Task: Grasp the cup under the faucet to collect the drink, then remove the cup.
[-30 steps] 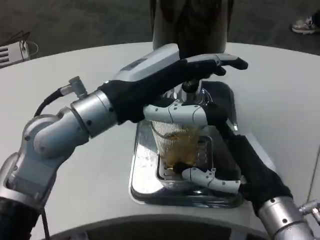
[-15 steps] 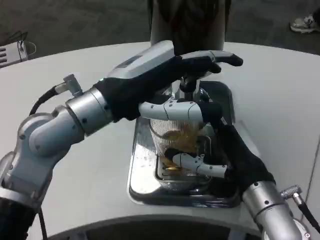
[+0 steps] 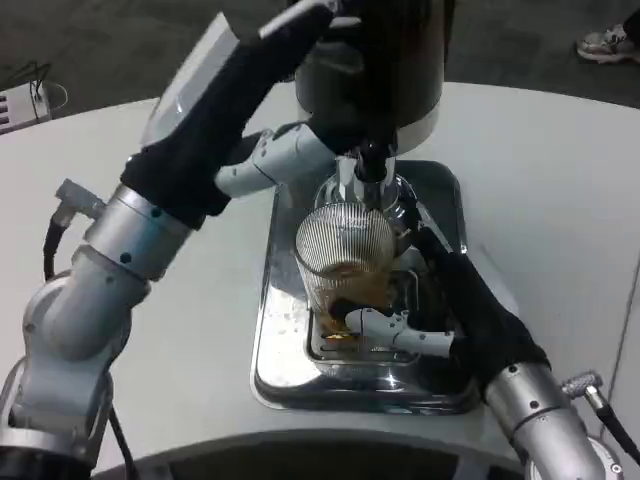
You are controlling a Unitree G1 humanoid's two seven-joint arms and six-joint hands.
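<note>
This looks like a demo floor or exhibition hall rather than a home. A drink dispenser (image 3: 385, 60) stands on a round white table (image 3: 560, 200); beyond the table lies dark carpet, with a bystander's sneaker (image 3: 607, 45) at its far right.

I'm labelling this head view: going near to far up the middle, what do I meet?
Shiny metal drip tray → ribbed clear glass cup holding amber drink → black faucet spout → dark cylindrical dispenser body.

Left hand (image 3: 265, 100) is raised high on its bent silver forearm, while right hand (image 3: 450, 300) reaches forward low, fingers spread.
</note>
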